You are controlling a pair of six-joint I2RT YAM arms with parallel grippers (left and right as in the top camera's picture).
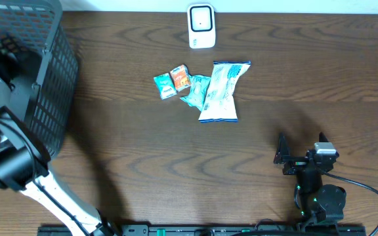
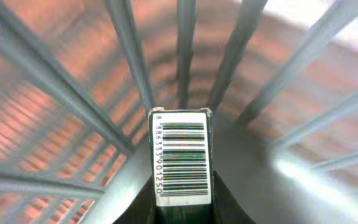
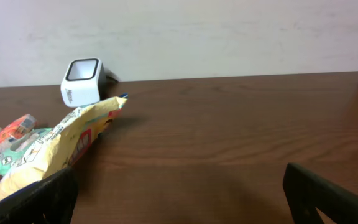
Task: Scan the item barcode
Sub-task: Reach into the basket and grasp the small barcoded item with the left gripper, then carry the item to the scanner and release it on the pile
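The dark wooden tabletop (image 1: 143,164) fills the overhead view. At its far left corner stands a grey mesh basket (image 1: 44,78), the largest thing on it. The left arm (image 1: 18,164) rises from the near left edge and reaches over the basket's rim. The right arm (image 1: 320,190) sits at the near right, low over the wood.

In the middle of the tabletop lies a white and blue snack bag (image 1: 222,92). A teal packet (image 1: 194,90) touches its left side. Further left are a small orange packet (image 1: 180,77) and a small teal packet (image 1: 165,86), close beside each other. A white scanner (image 1: 201,26) stands at the far edge, apart from these packets.

The right end effector (image 1: 283,156) is wide open and holds nothing. Its two dark fingers (image 3: 33,199) stand far apart, and it is well apart from the packets.

The left end effector (image 2: 184,210) is closed on a small pack (image 2: 180,155). The pack stands upright between the two fingers and sticks out beyond their tips. Its white barcode label faces the wrist camera. Around it are the grey bars of the basket, blurred, so the pack is inside the basket, at the far left of the scene and well apart from the scanner.
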